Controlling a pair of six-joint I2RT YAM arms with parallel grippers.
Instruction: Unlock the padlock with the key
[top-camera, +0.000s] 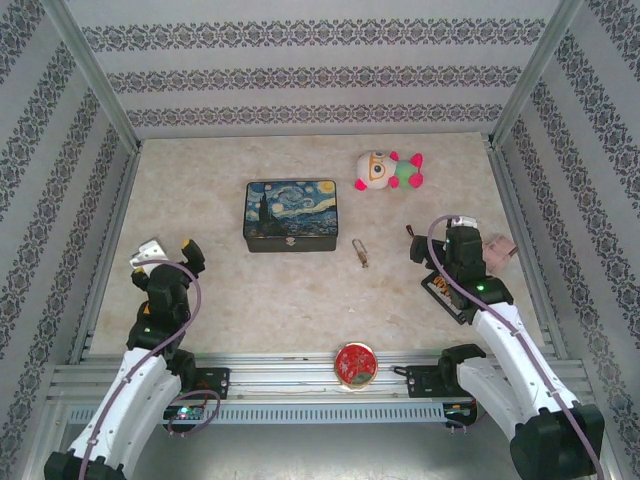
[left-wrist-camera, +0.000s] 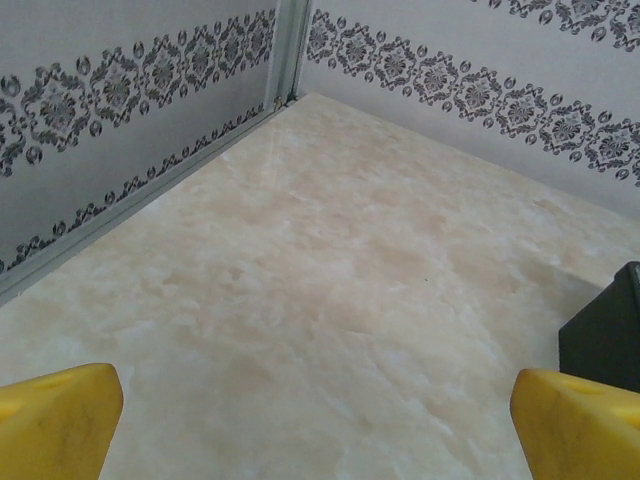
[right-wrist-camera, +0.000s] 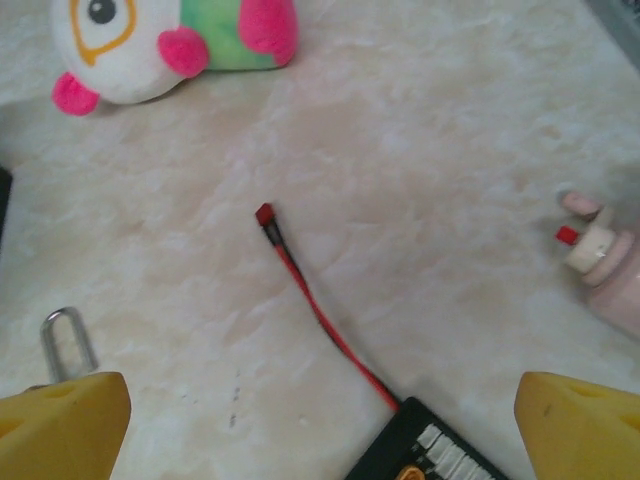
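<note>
Your padlock (top-camera: 360, 252) lies on the bench (top-camera: 280, 300), right of the painted tin (top-camera: 291, 215), its shackle just beside the right fingers (right-wrist-camera: 65, 420). Those and the left fingers (left-wrist-camera: 60, 415) are spread wide, grasping nothing. Whether the shackle has sprung, or where the key sits, you cannot tell.

The table (top-camera: 280, 300) was smooth and marble-patterned, with a faint sheen. The tin (top-camera: 291, 214) was glossy painted metal. Just right of the tin, the padlock (top-camera: 360, 252) showed a brass-coloured body and bright silvery metal shackle; farther right, the plush toy (top-camera: 389, 170) was fleecy cloth.
</note>
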